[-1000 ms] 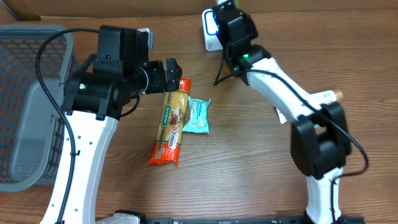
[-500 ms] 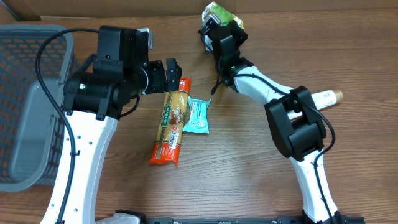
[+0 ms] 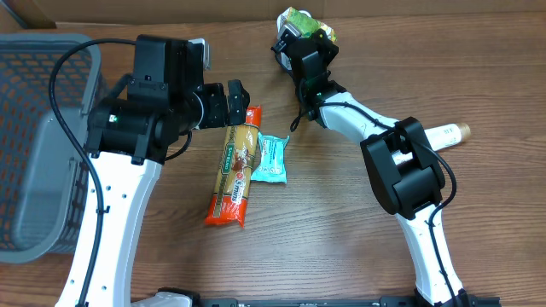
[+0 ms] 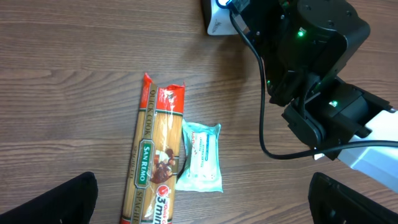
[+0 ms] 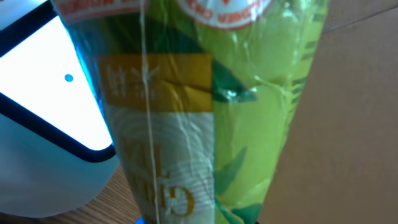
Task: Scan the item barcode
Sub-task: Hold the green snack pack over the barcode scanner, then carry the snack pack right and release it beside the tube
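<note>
Presently, one green packet [image 3: 304, 17], pinched in the narrow jaws of the right gripper [image 3: 304, 38], was held close in front of the lit face of the scanner [image 5: 50, 87], though contact could not be told. The left gripper [image 3: 232, 102], jaws wide and holding nothing, hung over the upper end of a pasta pack [image 3: 235, 170], left of the scanner and nearer the robot. A teal pouch [image 3: 271, 159] lay against that pack on the scanner's side, and a basket [image 3: 34, 145] stood far left of the scanner.

Spaghetti pack [image 3: 233, 179] touches teal packet [image 3: 271, 159], basket [image 3: 26, 77] at left.
</note>
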Motion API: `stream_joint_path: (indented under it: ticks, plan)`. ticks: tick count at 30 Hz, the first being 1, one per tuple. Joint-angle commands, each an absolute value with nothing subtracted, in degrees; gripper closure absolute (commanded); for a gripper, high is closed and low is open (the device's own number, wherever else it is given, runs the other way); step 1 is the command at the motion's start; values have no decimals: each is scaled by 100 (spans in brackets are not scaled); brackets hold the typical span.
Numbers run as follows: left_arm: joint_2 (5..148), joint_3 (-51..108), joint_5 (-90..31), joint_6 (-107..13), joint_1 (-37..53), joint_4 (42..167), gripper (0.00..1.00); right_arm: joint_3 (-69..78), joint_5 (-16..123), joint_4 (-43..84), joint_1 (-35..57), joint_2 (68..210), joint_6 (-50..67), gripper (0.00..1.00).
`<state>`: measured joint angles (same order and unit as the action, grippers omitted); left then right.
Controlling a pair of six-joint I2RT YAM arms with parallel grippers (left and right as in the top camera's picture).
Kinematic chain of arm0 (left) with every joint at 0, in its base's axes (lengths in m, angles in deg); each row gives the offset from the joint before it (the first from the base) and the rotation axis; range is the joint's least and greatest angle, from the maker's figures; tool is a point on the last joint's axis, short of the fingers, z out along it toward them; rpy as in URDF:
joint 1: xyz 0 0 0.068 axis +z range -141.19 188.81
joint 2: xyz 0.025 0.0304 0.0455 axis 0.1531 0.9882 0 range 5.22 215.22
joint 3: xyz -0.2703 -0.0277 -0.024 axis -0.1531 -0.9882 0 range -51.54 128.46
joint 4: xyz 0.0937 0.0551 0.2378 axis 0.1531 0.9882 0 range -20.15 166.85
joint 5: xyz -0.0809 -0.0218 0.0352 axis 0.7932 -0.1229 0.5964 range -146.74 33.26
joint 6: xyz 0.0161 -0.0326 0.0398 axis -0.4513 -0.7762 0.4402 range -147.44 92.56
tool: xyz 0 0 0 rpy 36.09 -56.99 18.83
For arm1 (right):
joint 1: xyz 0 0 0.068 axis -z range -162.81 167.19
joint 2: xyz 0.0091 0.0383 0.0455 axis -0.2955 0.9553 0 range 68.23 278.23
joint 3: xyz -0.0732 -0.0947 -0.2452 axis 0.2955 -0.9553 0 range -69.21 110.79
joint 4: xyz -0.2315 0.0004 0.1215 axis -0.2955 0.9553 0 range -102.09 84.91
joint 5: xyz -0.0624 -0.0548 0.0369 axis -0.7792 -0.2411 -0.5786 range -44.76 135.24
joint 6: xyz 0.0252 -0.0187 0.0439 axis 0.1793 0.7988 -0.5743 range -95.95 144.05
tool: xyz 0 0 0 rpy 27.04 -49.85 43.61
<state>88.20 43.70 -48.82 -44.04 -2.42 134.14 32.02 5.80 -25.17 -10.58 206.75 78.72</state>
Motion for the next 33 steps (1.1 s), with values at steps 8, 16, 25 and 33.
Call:
stream_joint_path:
  ticks: [8, 16, 25, 33]
  plan:
    - [8837, 4392, -4836, -4419, -246, 13397, 1, 3329, 429, -2657, -1040, 20568, 7831, 96]
    - [8837, 4392, -4836, -4419, -246, 13397, 0, 3329, 394, -2482, -1121, 20399, 7815, 96]
    - [8837, 4392, -4836, -4419, -246, 13397, 0, 3331, 1483, 117, -1163, 18583, 5730, 96]
    - [8837, 4392, -4836, -4419, -246, 13397, 0, 3329, 4525, 3080, -907, 16740, 2050, 96]
